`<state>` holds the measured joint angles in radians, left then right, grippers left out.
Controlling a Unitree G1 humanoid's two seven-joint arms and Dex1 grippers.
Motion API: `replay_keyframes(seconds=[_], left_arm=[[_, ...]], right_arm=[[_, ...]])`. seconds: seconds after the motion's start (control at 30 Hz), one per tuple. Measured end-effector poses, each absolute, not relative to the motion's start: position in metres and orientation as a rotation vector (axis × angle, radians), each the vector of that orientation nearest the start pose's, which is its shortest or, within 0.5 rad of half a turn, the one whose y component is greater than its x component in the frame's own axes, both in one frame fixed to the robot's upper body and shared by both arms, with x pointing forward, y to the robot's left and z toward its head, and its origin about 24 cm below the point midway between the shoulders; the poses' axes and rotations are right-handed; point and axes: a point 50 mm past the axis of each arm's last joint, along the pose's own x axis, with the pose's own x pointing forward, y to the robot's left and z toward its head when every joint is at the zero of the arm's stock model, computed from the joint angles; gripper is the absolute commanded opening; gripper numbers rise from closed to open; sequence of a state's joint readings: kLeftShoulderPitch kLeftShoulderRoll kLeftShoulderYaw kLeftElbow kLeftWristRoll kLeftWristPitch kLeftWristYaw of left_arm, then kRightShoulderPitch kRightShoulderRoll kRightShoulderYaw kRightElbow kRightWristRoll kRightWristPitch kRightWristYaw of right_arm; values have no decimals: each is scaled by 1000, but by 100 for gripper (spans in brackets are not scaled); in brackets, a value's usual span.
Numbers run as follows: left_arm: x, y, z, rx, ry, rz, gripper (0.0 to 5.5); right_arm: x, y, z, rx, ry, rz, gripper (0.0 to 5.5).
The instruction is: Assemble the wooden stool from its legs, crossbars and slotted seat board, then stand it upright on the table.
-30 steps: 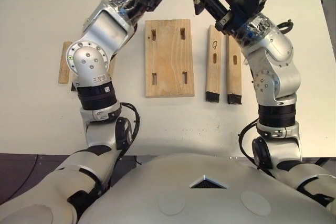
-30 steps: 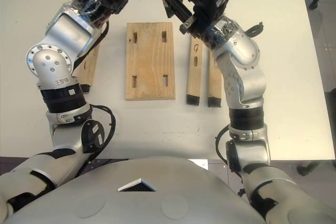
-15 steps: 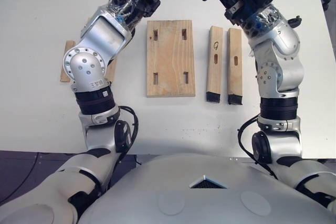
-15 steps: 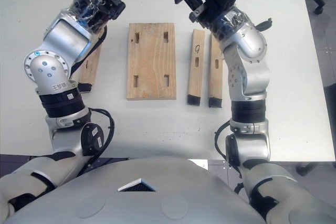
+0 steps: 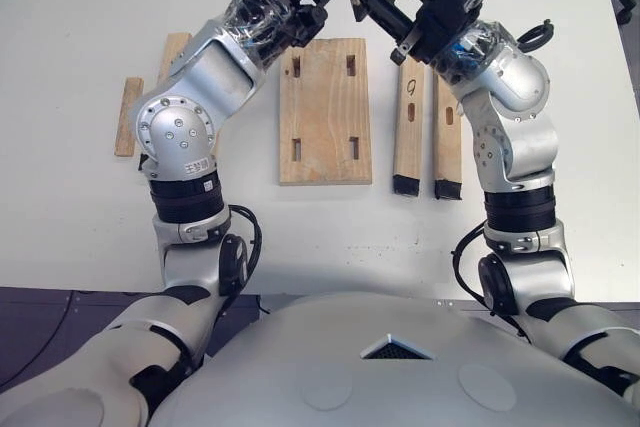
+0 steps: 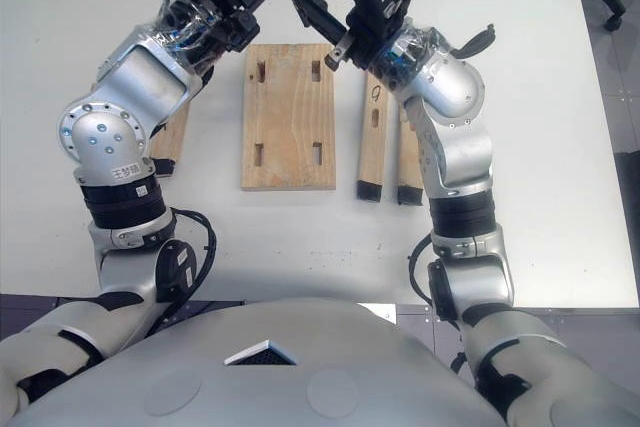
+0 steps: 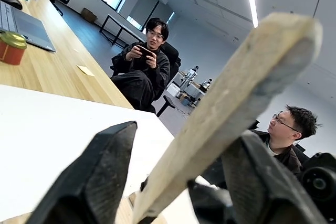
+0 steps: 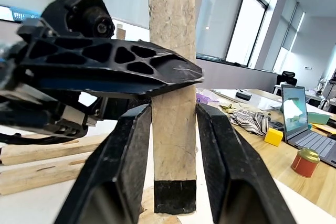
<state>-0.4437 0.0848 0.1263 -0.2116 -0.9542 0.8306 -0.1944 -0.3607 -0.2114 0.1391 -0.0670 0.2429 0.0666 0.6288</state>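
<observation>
Seat board lies flat on the counter. It is pale wood, rectangular, with four short slots, one pair near each short end.

Right gripper: jaws clamped on one leg near its black-tipped end. The leg is light, rough-sawn and square in section. It is held off the counter above the seat board's far edge, over the far-right slot area.

Left gripper: jaws spread and straddling the same leg from the other side. One finger has a visible gap to the wood, so it is not clamping. In the right wrist view one of its fingers crosses in front of the leg.

Just right of the seat board, two more legs lie flat side by side. They run parallel to its long edge with their black tips at the near end. Each has a slot in its face, and the inner one carries a pen mark.

Left of the seat board, another black-tipped leg lies flat, partly hidden by the left arm. A short plain slat lies farther out on that side.
</observation>
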Motion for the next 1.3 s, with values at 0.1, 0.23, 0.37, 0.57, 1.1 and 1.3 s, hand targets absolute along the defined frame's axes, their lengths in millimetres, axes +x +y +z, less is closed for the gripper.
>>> replay_keyframes(seconds=[0.1,0.23,0.37,0.57,1.1,1.3], left_arm=[[291,98,164,-663,90,-782,177],[293,101,165,-655,60,-756,120],[294,102,165,-654,53,-747,58],[294,101,165,-645,46,-757,37],[292,190,125,-163,-80,-312,37],[272,268,113,-101,-115,-60,37]], right_arm=[[288,-97,142,-108,-317,880,130],[288,-96,141,-113,-318,882,130],[288,-96,141,-114,-314,883,130],[288,-95,139,-111,-306,884,129],[279,-111,106,-188,-179,839,379],[279,-122,100,-196,-157,744,379]])
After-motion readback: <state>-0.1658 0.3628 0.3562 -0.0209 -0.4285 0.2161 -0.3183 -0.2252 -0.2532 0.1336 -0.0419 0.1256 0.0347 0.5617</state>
